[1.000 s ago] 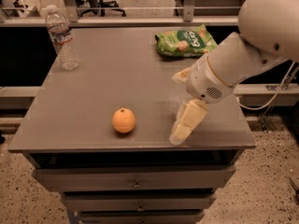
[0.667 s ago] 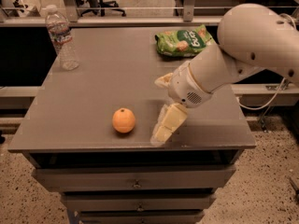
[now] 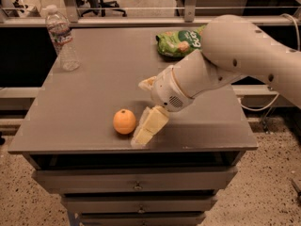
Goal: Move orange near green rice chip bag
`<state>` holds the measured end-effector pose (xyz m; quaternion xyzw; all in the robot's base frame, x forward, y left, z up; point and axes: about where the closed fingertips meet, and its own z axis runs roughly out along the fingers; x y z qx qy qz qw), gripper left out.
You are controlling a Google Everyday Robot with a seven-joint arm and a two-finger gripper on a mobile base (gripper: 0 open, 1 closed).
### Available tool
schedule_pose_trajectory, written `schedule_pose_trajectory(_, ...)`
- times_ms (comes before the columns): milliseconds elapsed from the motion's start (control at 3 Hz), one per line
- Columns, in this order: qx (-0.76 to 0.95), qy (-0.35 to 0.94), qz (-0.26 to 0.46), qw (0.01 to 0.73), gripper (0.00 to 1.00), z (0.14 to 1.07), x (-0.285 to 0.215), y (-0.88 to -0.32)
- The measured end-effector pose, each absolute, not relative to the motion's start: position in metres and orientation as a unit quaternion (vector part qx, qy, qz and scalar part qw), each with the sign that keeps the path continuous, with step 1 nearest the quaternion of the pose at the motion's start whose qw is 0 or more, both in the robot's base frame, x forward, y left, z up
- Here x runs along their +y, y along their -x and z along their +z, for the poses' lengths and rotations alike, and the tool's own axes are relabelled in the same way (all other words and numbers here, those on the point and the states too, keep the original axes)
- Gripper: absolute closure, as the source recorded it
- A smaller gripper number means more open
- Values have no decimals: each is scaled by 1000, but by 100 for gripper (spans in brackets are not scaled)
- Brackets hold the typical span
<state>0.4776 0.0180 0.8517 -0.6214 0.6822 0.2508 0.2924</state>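
Note:
The orange [image 3: 124,121] sits near the front edge of the grey table [image 3: 94,79], left of centre. The green rice chip bag [image 3: 180,42] lies at the back right of the table, partly hidden by my arm. My gripper [image 3: 141,111] is low over the table just to the right of the orange. It is open and holds nothing. One pale finger [image 3: 149,125] points down to the table beside the orange, the other [image 3: 147,83] shows behind it. The orange is beside the fingers, apart from them.
A clear plastic water bottle [image 3: 62,37] stands upright at the back left corner. My large white arm [image 3: 235,55] reaches in from the right over the table's right half. Drawers [image 3: 136,186] sit below the table front.
My gripper has moved left across the table toward the orange and now sits right beside it. The orange, bag and bottle have not moved.

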Motion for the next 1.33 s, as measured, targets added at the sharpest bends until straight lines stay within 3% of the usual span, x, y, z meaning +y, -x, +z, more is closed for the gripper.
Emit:
schedule_pose_trajectory(333, 677, 620, 265, 296, 0, 850, 34, -470)
schedule_pose_trajectory(667, 677, 616, 271, 297, 18, 850, 43, -465)
schedule_pose_trajectory(1333, 688, 607, 273, 291, 63, 851, 47, -462)
